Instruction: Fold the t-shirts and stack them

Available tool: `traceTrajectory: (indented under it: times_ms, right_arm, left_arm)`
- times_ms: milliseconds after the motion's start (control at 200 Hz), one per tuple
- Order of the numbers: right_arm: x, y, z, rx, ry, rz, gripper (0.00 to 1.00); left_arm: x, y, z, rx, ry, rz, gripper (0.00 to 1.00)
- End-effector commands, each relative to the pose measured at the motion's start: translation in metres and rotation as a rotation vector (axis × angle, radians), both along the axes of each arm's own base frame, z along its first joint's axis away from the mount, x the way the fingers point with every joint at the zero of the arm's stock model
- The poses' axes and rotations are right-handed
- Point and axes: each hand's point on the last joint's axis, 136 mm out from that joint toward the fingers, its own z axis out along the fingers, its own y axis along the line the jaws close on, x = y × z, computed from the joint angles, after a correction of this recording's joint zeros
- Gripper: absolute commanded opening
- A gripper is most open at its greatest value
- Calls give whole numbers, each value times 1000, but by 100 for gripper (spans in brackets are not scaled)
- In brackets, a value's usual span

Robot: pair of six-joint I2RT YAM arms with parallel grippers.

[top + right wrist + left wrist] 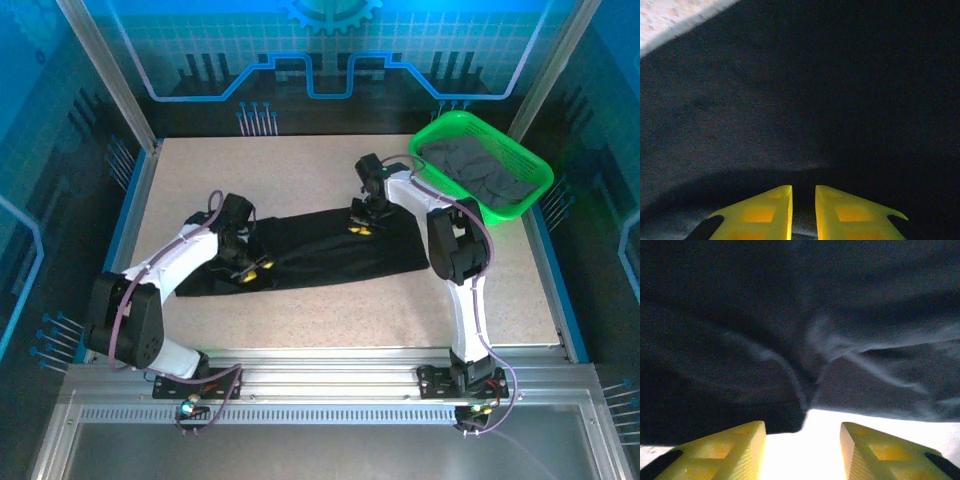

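Speckled beige table (300,330) inside a blue-lit booth carries the work. On the left gripper (802,455) the yellow fingers (727,450) stand well apart. Bare table shows bright between them, and the near hem of the black t-shirt (790,330) lies just past their tips, a crease running down to that edge. The pose reads as lined up to pinch the hem.

The right gripper (803,210) has its fingers almost together, only a thin slit between, low over the cloth toward the shirt's far edge. Whether a fold is pinched there I cannot tell.

Outward, the shirt lies as a long dark band across the middle of the table, left to right, probably doubled lengthwise, with both arms reaching onto it. Open table lies near and far of it, room enough to bring an end over. Dark grey shirts (475,165) lie heaped in the green basket (505,207) at the far right corner, close behind the right arm's elbow, which a wide swing could brush.
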Motion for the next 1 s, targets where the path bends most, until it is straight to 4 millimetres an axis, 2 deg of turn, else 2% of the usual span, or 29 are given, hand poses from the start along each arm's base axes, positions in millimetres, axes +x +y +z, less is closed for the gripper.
traceTrajectory:
  times_ms: [0, 220, 305, 385, 510, 625, 760, 885, 995]
  right_arm:
    - [-8, -3, 6, -23, 21, 41, 21]
    - [-49, -19, 2, -33, 61, 68, 21]
    - [-58, -24, -3, -34, 73, 59, 21]
    - [-61, -27, -8, -31, 90, 48, 21]
    - [-54, -26, 1, -11, 60, 40, 20]
    - [-46, -25, 20, 10, 19, 36, 21]
    - [-37, -19, 39, 38, -28, 24, 21]
    - [-30, -4, 44, 76, -32, 23, 21]
    - [-27, 18, 44, 93, -34, 49, 21]
  left_arm:
    - [42, -14, 16, -36, -81, 30, 43]
    - [120, -51, 3, -97, -126, 0, 41]
    - [138, -68, -8, -94, -122, -43, 41]
    - [145, -85, -18, -88, -119, -86, 40]
    - [133, -103, -34, -63, -86, -149, 35]
    - [109, -107, -50, -45, -40, -164, 30]
    - [84, -107, -58, -41, -25, -161, 28]
    - [68, -109, -66, -48, -3, -158, 28]
    - [66, -109, -70, -56, 2, -142, 27]
